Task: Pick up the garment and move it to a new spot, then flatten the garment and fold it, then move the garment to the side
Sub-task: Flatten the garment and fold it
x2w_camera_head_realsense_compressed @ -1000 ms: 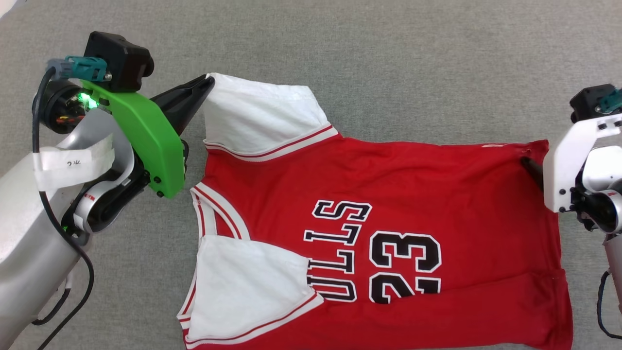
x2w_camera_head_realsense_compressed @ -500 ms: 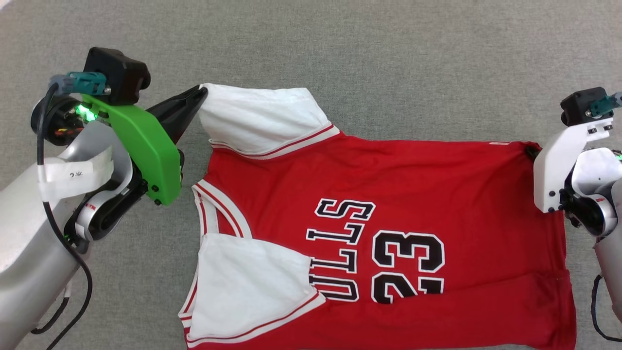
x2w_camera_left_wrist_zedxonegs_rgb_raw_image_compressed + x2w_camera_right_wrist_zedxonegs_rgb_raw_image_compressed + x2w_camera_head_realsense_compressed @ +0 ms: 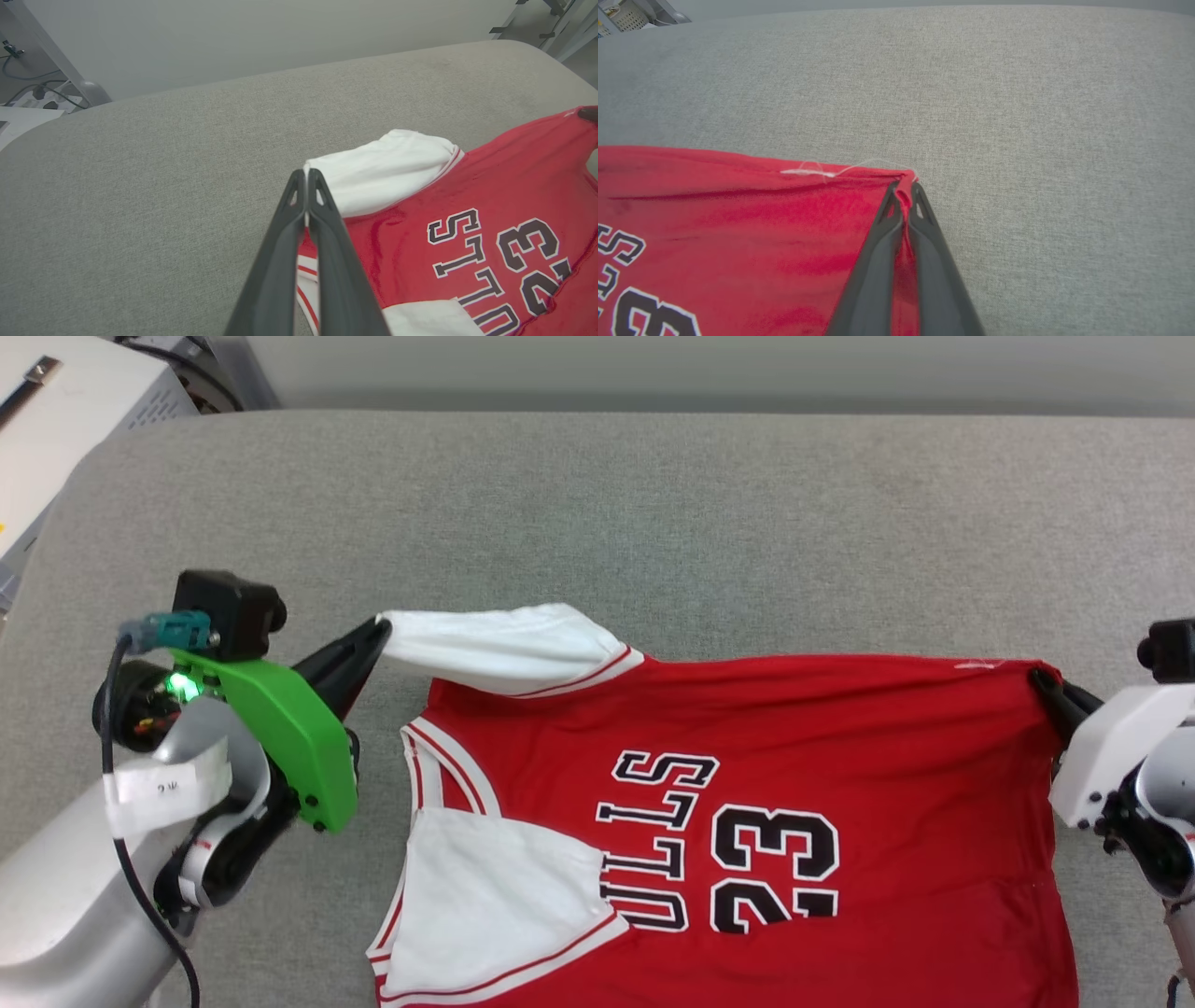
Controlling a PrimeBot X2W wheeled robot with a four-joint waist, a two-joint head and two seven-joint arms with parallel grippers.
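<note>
My left gripper (image 3: 381,627) is closed on the very tip of the far white sleeve (image 3: 504,644), and my right gripper (image 3: 1038,679) is closed on the far hem corner (image 3: 903,179) of the jersey (image 3: 840,747). In each wrist view the two fingers meet with cloth nipped between them. The jersey lies number-up across the grey cushion (image 3: 653,523), collar toward my left and hem toward my right. Its far edge is drawn into a nearly straight line between my hands, and the near part runs off the bottom of the head view. The sleeve I hold is pulled out thin and its tip is held well off the cushion, while the near sleeve (image 3: 495,896) lies flat on the chest. I judge this to be the flattening step, or the start of a fold from the far edge; I cannot tell which. Either way, both hands should travel together at the same height and pace, so the edge between them stays straight and the body does not skew. My hold on the sleeve is only at its tip, so I should pull gently; a hard tug would likely slip it free or bunch the shoulder. At the hem corner a loose white thread trails beside my fingers, and I should not snag it.
</note>
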